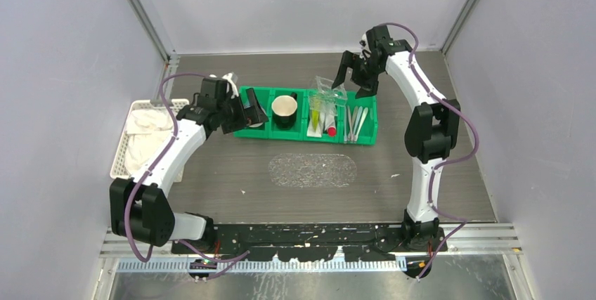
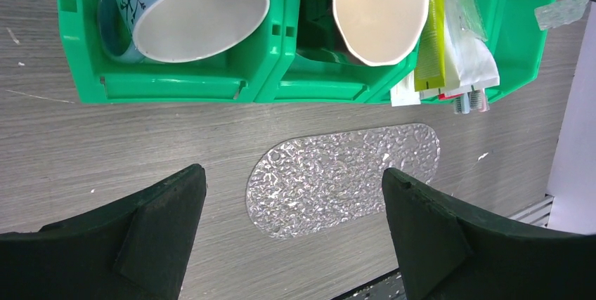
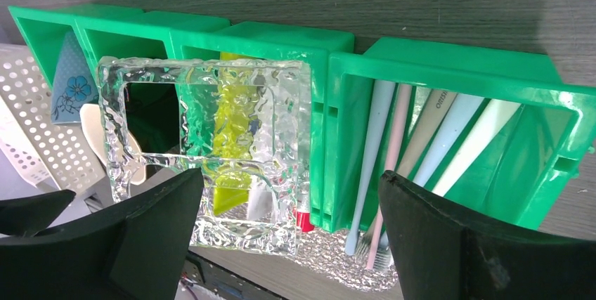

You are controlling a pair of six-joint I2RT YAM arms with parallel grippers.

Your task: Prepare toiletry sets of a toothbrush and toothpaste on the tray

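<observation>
The task stands at its opening step. The tray point(image 1: 313, 171) lies at the centre of the bench point(image 1: 225, 173) with nothing set on it yet. The toothpaste tubes point(image 1: 318, 116), yellow-green and white, sit in the third compartment of the green bin point(image 1: 304, 124), at 12 o'clock from the tray. A clear glass dish point(image 3: 211, 145) lies over that compartment and partly covers them. Pastel-handled brushes point(image 3: 422, 145) fill the compartment just beside it, toward 1 o'clock.

The right claw point(image 1: 355, 79) hovers beyond the bin at 1 o'clock, fingers apart and holding nothing. The left claw point(image 1: 247, 110) hangs over the bin's left end at 11 o'clock, above the mugs point(image 2: 204, 12), likewise spread and empty.

The next move likely falls to the right claw. It would need to come down on the third compartment, get past or shift the glass dish, and pinch one tube. The tubes look slippery and crowd together, so a narrow, centred grip seems called for.
</observation>
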